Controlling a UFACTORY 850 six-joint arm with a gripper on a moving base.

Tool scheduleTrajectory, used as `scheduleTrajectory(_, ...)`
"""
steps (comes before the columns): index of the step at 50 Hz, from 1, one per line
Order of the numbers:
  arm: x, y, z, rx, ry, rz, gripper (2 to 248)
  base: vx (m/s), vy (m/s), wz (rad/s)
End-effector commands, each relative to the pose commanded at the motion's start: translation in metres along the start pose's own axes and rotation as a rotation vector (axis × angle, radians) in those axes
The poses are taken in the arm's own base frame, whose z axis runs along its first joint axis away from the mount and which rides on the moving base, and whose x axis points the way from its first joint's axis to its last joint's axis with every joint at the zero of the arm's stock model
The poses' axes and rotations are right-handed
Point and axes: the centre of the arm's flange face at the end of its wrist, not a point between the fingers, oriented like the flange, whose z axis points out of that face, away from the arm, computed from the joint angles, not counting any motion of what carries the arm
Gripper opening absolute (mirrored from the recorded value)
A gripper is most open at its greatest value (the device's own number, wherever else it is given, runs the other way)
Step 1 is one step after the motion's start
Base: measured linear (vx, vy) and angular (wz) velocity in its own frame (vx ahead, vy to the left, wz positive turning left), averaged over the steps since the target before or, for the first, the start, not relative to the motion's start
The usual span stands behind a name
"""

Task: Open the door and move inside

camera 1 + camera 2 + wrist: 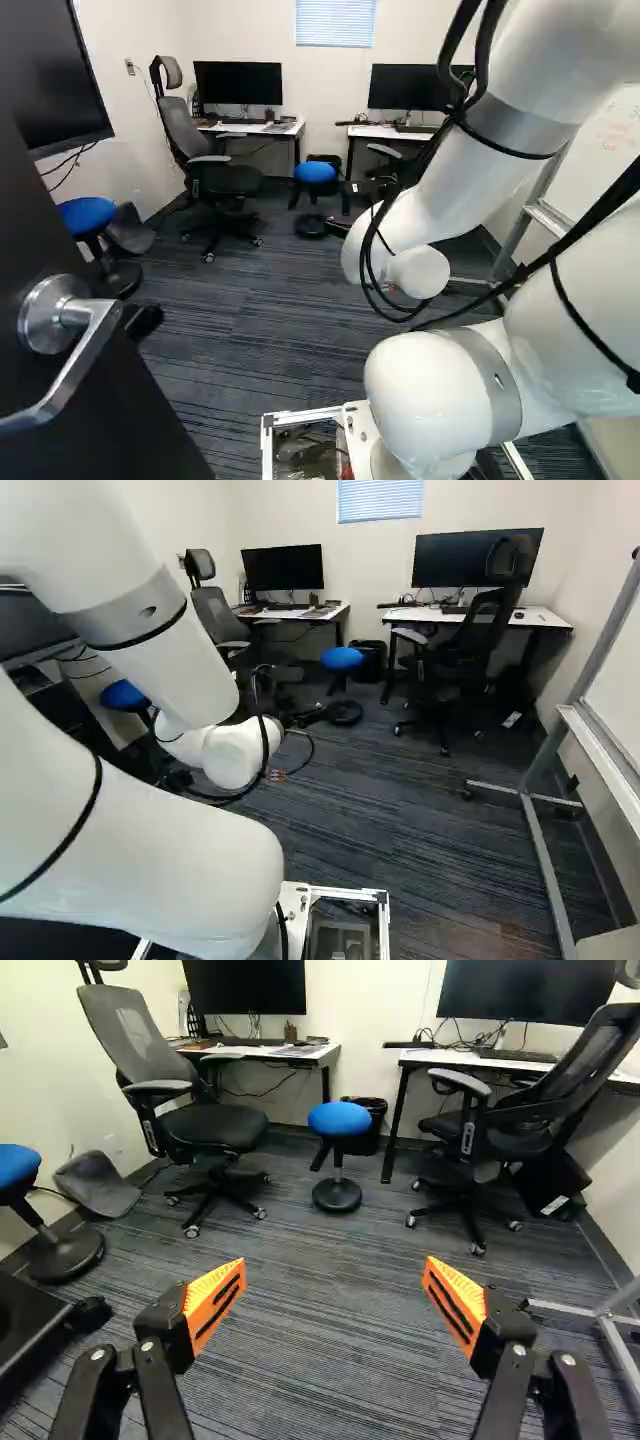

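Observation:
The dark door (60, 430) stands open at the left of the left base view, with its silver lever handle (48, 316) facing the arm's side. Beyond the door's edge the room's interior shows. My gripper (305, 717) is partly visible past the white wrist in the right base view, pointing into the room. Seen in the wrist view, the gripper (335, 1270) has its orange-padded fingers wide apart, with only carpet showing between them. Neither door nor handle is recognisable in the wrist view.
Ahead are blue stools (338, 1120), a grey office chair (215, 1125), a black chair (455, 660) and two desks (540, 617). A whiteboard stand (545, 880) is on the right; a wall screen (50, 75) and black caster (90, 1313) are on the left.

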Motion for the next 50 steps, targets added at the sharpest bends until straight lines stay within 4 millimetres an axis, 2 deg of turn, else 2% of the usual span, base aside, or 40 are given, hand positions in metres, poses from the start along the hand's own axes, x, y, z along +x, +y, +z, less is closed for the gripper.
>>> scheduleTrajectory(50, 0.0000, 0.0000, 0.0000, 0.000, 0.000, 0.000, 247, 0.179, 0.006, 0.004)
